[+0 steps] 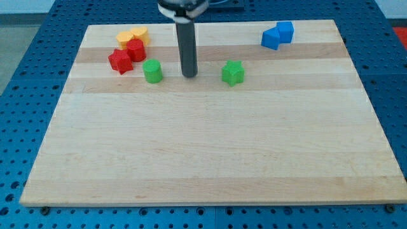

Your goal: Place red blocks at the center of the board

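Note:
Two red blocks sit at the view's upper left of the wooden board [210, 146]: a red star-like block [120, 61] and a red block [135, 49] touching it just above and to the right. My tip [189, 75] rests on the board between two green blocks, well to the right of the red ones. A green cylinder-like block [152, 71] lies left of the tip, between it and the red blocks. A green star-like block [233, 73] lies to the tip's right.
Two yellow blocks [132, 35] sit just above the red ones, touching them. Two blue blocks [278, 35] sit together at the view's upper right. A blue perforated table [25, 76] surrounds the board.

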You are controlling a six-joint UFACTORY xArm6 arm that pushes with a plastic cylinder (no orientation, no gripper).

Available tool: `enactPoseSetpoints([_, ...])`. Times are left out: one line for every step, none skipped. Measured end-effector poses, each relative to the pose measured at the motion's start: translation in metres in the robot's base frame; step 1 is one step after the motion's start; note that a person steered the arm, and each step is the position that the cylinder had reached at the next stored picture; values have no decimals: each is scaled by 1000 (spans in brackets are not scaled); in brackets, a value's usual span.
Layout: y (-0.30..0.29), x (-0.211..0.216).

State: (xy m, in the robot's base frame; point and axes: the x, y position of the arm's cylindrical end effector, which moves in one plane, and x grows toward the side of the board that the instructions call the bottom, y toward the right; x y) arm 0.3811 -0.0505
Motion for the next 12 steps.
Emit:
enactPoseSetpoints([-86, 1])
enactPoseSetpoints([-100, -26])
enactPoseSetpoints([-92, -20])
enactPoseSetpoints([-31, 48])
enactPoseSetpoints([98, 65])
enactPoseSetpoints([151, 39])
enactPoseSetpoints([132, 1])
enactPoseSetpoints([46, -3])
enactPoseSetpoints([67, 9])
enactPoseSetpoints([123, 40])
enactPoseSetpoints([137, -28])
enactPoseSetpoints([122, -45])
